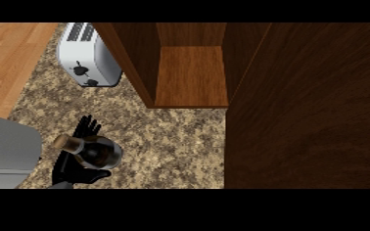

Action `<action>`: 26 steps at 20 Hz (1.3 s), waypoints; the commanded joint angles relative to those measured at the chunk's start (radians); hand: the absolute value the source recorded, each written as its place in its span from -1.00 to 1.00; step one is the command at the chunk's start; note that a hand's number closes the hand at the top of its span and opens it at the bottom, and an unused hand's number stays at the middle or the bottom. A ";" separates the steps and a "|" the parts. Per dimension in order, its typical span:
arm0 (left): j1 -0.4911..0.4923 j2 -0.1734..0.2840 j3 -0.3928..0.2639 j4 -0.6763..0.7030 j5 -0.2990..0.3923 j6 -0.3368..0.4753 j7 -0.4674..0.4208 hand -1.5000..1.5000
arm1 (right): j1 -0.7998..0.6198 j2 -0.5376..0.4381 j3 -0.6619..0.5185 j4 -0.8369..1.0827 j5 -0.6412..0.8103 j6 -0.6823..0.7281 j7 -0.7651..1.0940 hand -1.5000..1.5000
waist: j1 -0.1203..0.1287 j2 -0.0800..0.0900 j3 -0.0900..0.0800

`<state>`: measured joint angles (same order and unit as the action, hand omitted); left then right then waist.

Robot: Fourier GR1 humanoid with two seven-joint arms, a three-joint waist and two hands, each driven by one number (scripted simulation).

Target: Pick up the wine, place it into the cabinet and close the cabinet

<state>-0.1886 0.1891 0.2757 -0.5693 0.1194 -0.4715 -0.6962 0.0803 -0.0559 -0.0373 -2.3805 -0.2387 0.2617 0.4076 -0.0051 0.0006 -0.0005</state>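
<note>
The left hand point(81, 169) held its fingers and thumb open beside the wine bottle point(95, 151) at the lower left of the granite counter point(173, 137). The open cabinet point(189, 76) stood well apart, its door point(300, 122) swung out. A toaster point(88, 54) sat beside it.

Counter point(173, 132): runs across the lower and middle part of the head view. Toaster point(88, 56): on the counter at upper left, just left of the cabinet point(189, 73). Cabinet: at upper centre, its open compartment facing the view, shelf bare. Cabinet door point(300, 107): swung open, filling the right side from top to bottom. Wine bottle point(92, 150): at lower left, over the counter, well short of the cabinet and nearer than the toaster. Left hand point(81, 172): open at the bottle, fingers behind and below it.
</note>
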 commanded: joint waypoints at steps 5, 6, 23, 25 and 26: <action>-0.019 -0.006 -0.033 0.095 -0.017 -0.082 -0.136 1.00 | -0.092 -0.016 -0.032 0.072 0.007 -0.019 0.003 -1.00 | 0.003 0.001 0.000; -0.014 0.016 -0.026 0.055 0.016 -0.126 -0.070 1.00 | 0.012 0.012 0.013 0.011 0.039 0.002 -0.028 -1.00 | 0.001 -0.001 0.000; 0.190 -0.083 -0.074 -0.004 -0.008 0.057 -0.295 1.00 | 0.000 0.008 0.037 -0.009 0.045 -0.011 0.023 -1.00 | 0.014 -0.004 0.001; 0.183 -0.105 -0.073 -0.037 0.010 0.074 -0.286 1.00 | 0.022 -0.009 -0.051 0.028 -0.003 0.017 -0.047 -1.00 | 0.007 -0.002 0.001; 0.234 -0.119 -0.084 -0.078 0.014 0.064 -0.298 1.00 | 0.054 0.009 0.013 0.014 0.029 0.029 -0.045 -1.00 | 0.012 -0.004 0.001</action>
<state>-0.0834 0.1454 0.2224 -0.6289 0.1331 -0.3549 -0.8949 0.0935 -0.0550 -0.0419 -2.3676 -0.2213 0.2691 0.3905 0.0045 -0.0100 0.0131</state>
